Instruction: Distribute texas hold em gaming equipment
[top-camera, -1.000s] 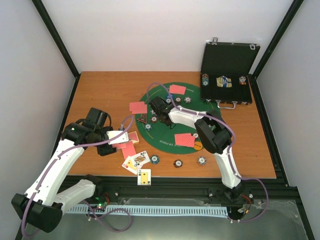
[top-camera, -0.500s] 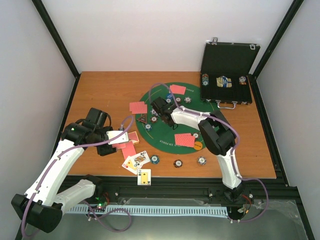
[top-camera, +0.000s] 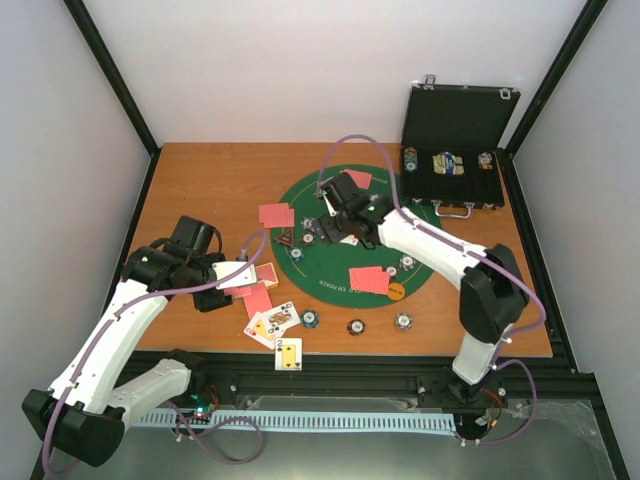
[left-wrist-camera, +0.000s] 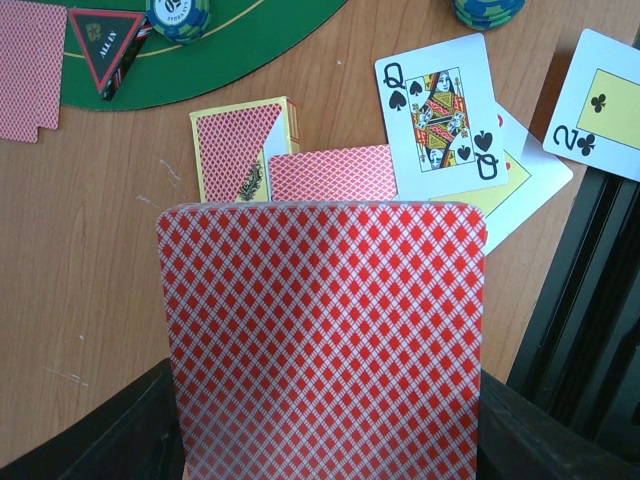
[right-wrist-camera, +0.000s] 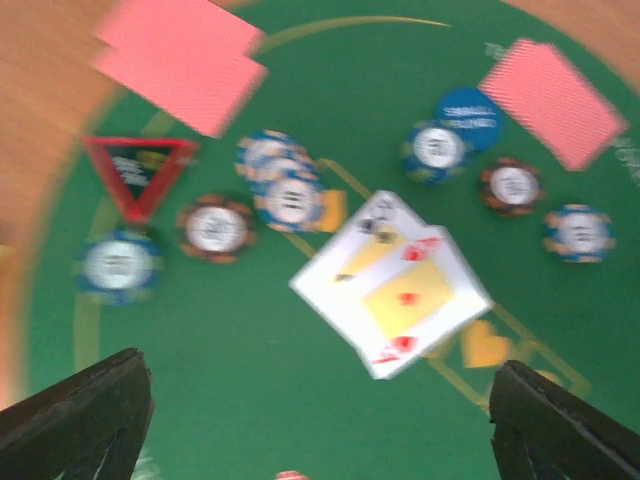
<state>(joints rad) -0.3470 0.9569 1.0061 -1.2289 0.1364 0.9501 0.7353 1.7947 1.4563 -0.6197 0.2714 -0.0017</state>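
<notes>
My right hand (right-wrist-camera: 320, 400) hovers wide open and empty over the face-up cards (right-wrist-camera: 390, 285) lying mid-mat (right-wrist-camera: 250, 400). I'd lift straight up, so the fingers clear them and the chips (right-wrist-camera: 285, 195) nearby. My left hand (top-camera: 222, 274) sits well above the table (top-camera: 200, 180), clamped on a red-backed card (left-wrist-camera: 325, 340).

On dark red-edged triangle marker (left-wrist-camera: 105, 40): pale letters read "ALL IN". On white-faced queen card (left-wrist-camera: 437, 95): "Q" over black spade showed at both corners. On white-faced card with yellow panel (left-wrist-camera: 600, 105): "2" over black club. On round green felt mat (top-camera: 325, 270): white rim lettering ended "POKER", rest too small. On blue disc (right-wrist-camera: 468, 108): lettering was blurred, unreadable.
</notes>
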